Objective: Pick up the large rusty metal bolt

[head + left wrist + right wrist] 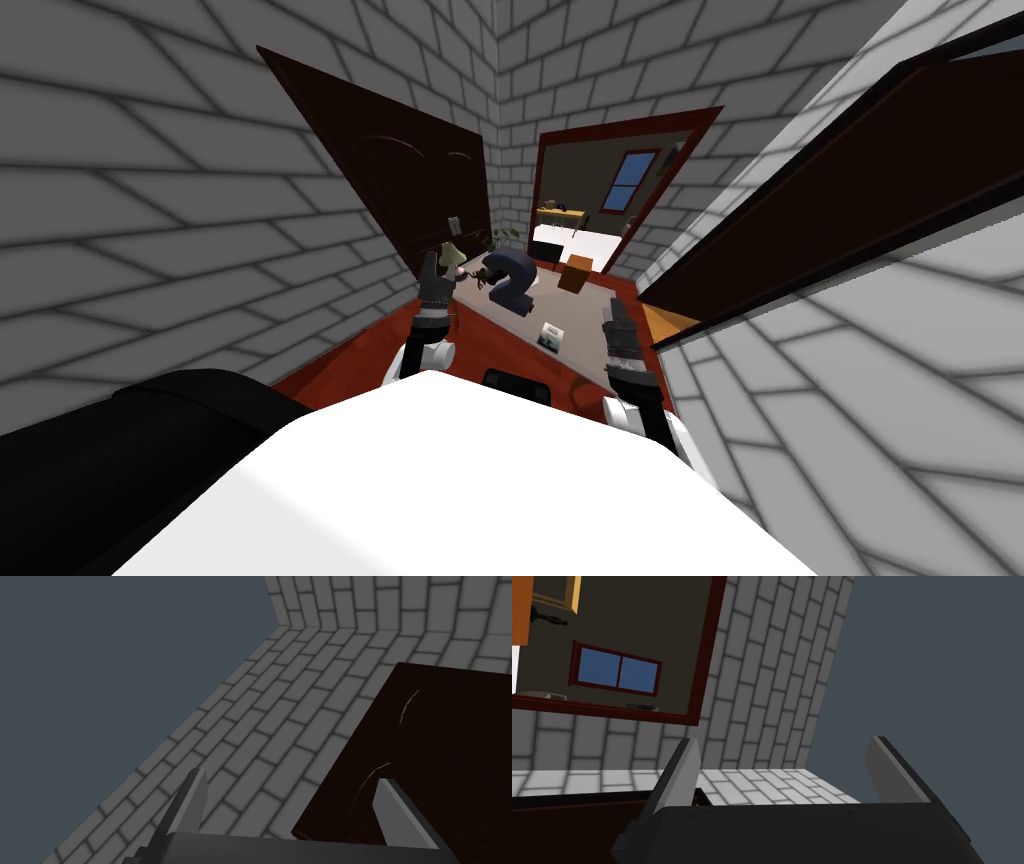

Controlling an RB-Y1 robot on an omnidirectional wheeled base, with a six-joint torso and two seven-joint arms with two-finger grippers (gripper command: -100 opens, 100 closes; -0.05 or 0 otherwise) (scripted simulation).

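While both arms reach out over the table [590, 320], head cam count is: 1 table, 2 grippers, 1 dark door, 2 open doorways [620, 180]. On the tabletop there are 1 bolt [482, 279], 1 blue curl [514, 282], 1 box [575, 273], 1 card [551, 336], 1 pale obj [450, 256] and 1 plant [500, 240]. A black block [517, 384] in view is part of the robot.

Bolt is a small dark brown shape w/ a ragged outline, too small to make out thread or head. It lies on the far left part of the table, btw the L gripper [431, 262] and the blue curl. Can't tell if it touches the curl or lies just beside it. Pale obj is just beyond the L gripper's tips, plant farther back, box past the curl to the right. Card is near the R gripper [612, 308], which is at the table's right side, well apart from the bolt. L door [400, 180] and R doorway [850, 190] flank the table.

L wrist cam: L gripper's blades stand apart, nothing btw them.

R wrist cam: R gripper's blades also apart, nothing held.
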